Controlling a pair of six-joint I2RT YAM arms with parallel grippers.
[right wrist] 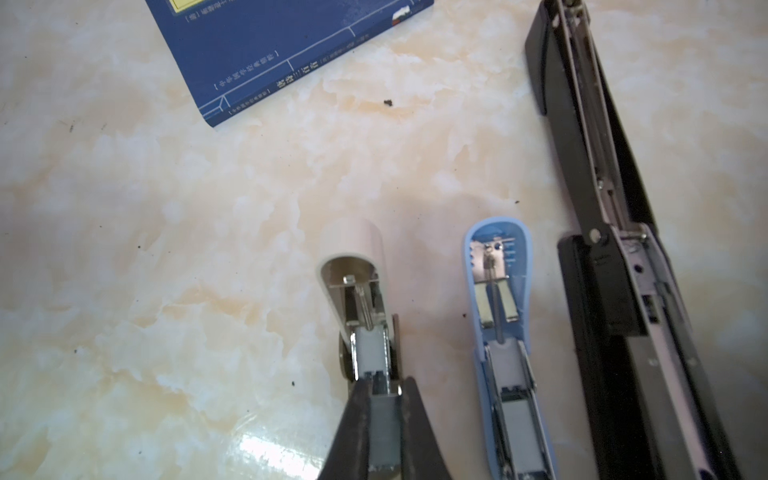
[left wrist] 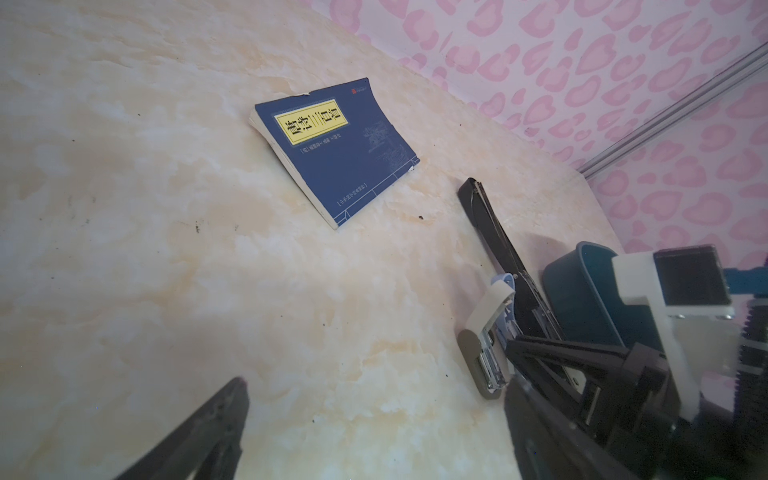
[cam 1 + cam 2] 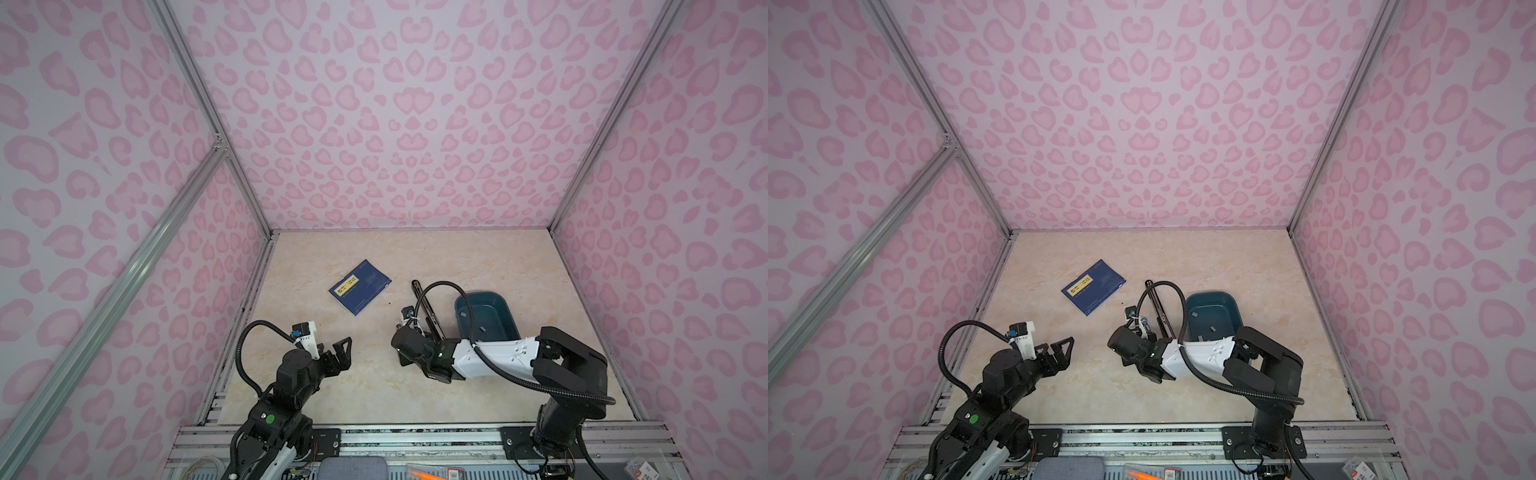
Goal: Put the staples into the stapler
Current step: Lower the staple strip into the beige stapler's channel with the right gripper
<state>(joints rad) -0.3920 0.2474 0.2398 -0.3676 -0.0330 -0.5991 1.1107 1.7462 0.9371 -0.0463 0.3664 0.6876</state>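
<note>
**While the left gripper (image 3: 343, 353) just hangs off to the side, the right gripper (image 1: 385, 388) is at the white stapler (image 1: 353, 266) with a staple strip (image 1: 384, 436)**

Since the right wrist view is the only one that gets in close, I'm going off that. The right gripper's fingers (image 1: 353, 424) are pressed in on both sides of a short grey staple strip, pinching it in line with the white stapler. That stapler lies on the tabletop (image 3: 457, 257) with its top flipped open and the metal channel showing. The front end of the strip sits right at the near end of that channel. Can't honestly tell if it's resting in the track or only touching the edge, since the fingers cover that bit.

Just beside the white one lies a light blue stapler (image 1: 498, 299), also opened up. Next to that is a long black stapler (image 1: 615, 249), open too.

In both top views the black stapler runs along the left side of a dark teal bin (image 3: 478, 294). A few loose staples (image 3: 1212, 328) lie on the bin's floor. The right arm (image 3: 498, 353) reaches across in front of the bin.

A blue book (image 3: 359, 286) with a yellow label lies flat on the tabletop, further back and left of the staplers, apart from them.

The left gripper has its jaws spread wide over the tabletop at the front left, well apart from the staplers.
</note>
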